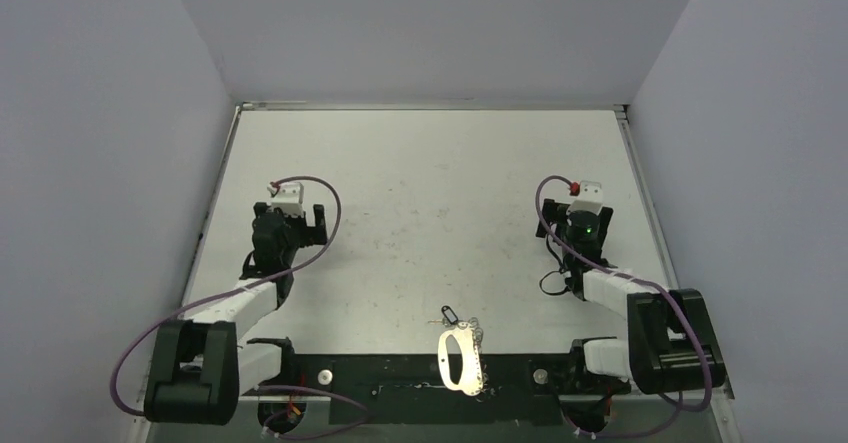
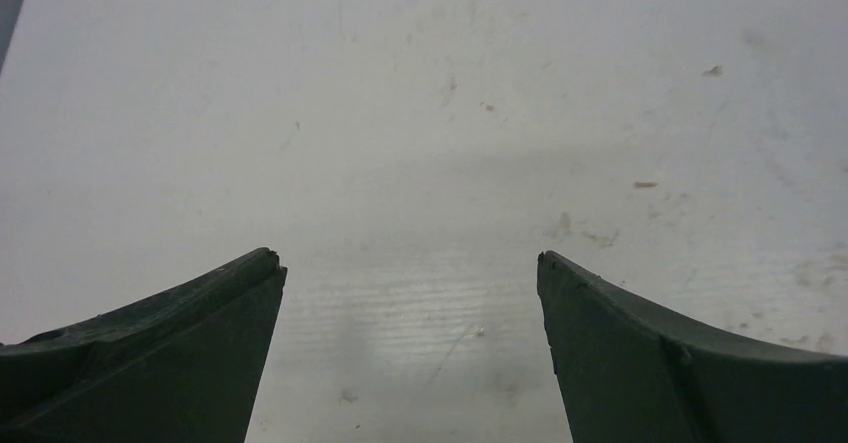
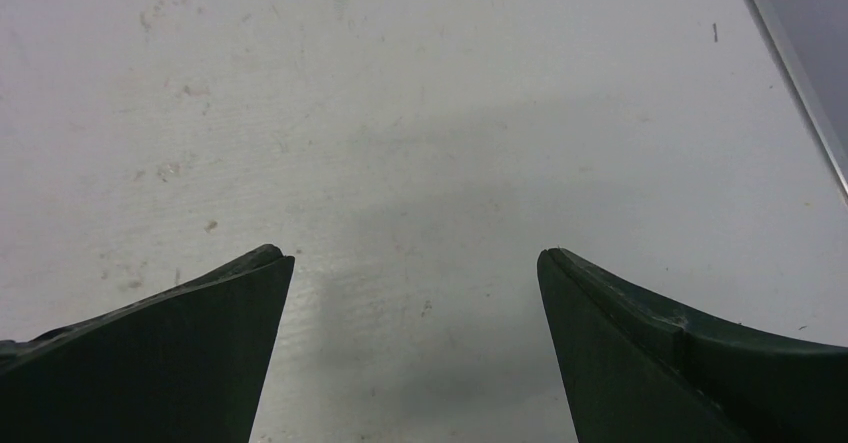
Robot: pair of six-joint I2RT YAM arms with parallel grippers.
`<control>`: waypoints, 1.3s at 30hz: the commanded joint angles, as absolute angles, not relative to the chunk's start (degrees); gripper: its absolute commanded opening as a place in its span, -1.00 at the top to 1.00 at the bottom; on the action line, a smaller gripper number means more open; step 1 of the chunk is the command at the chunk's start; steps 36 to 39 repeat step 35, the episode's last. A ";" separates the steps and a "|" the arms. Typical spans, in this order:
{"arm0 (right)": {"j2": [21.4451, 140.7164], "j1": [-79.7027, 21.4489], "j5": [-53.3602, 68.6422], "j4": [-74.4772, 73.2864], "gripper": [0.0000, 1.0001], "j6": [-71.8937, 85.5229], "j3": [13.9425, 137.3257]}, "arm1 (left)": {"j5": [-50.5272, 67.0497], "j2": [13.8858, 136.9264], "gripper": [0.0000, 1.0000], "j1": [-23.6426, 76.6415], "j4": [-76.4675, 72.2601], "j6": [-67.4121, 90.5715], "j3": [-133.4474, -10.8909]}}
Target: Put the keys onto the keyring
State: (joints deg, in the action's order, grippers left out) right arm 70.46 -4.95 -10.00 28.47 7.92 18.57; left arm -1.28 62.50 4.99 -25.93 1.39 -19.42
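You've got a flat white table [image 1: 430, 163], scuffed and speckled. L gripper [image 2: 410, 263] sits far-left of the keyring [image 1: 461, 360], R gripper [image 3: 415, 258] far-right. Both have dark matte wedge fingers spread wide w/ nothing between. Keyring is a flat silvery oval at the table's near edge, w/ a black-headed key [image 1: 449, 315] at its far end.

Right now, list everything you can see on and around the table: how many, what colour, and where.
keyring: one, silver-grey, at the centre of the near edge, partly over the black strip
chain: one, silver, at the keyring's far right side
key: one seen, black head, just beyond the keyring's far end; any others too small to tell
table: one, white, scuffed
strip: one, black, along the near edge
walls: three, grey, around the table
left gripper: one, dark, open over bare table, left side
right gripper: one, dark, open over bare table, right side
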 commanded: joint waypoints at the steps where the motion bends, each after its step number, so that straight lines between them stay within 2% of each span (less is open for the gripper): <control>1: 76.72 -5.09 -12.63 41.16 -1.00 4.15 18.55 | -3.89 71.56 -0.94 1.56 -40.93 -1.15 -15.34; 3: 78.86 -5.10 -13.53 43.37 -1.00 3.72 19.25 | -1.42 74.78 -0.94 0.38 -42.26 -1.39 -16.88; 7: 84.81 -4.69 -14.54 53.88 -1.00 3.45 17.55 | 0.69 84.61 -0.94 -3.19 -55.40 -1.95 -16.70; 10: 92.22 -4.52 -13.96 63.32 -1.00 3.26 16.86 | 6.52 93.40 -0.94 -6.72 -65.52 -0.38 -16.43; 12: 91.87 -4.62 -11.40 58.56 -1.00 1.84 18.30 | 6.82 90.42 -0.94 -7.60 -60.17 0.99 -16.59; 16: 92.81 -4.80 -11.30 49.85 -1.00 1.84 23.50 | 6.24 91.76 -0.94 -7.56 -63.05 1.25 -16.08; 19: 92.90 -4.83 -11.49 50.13 -1.00 1.80 23.62 | 6.39 92.33 -0.94 -7.56 -62.78 1.05 -16.99; 21: 93.07 -4.93 -11.52 50.97 -1.00 1.79 23.45 | 8.09 92.11 -0.94 -7.49 -55.63 0.36 -19.99; 24: 93.05 -4.99 -11.51 50.81 -1.00 1.74 23.55 | 7.81 92.21 -0.94 -7.12 -59.50 0.26 -18.42; 39: 92.99 -4.95 -11.56 50.71 -1.00 1.76 23.53 | 10.03 92.39 -0.94 -6.94 -57.39 -1.85 -19.59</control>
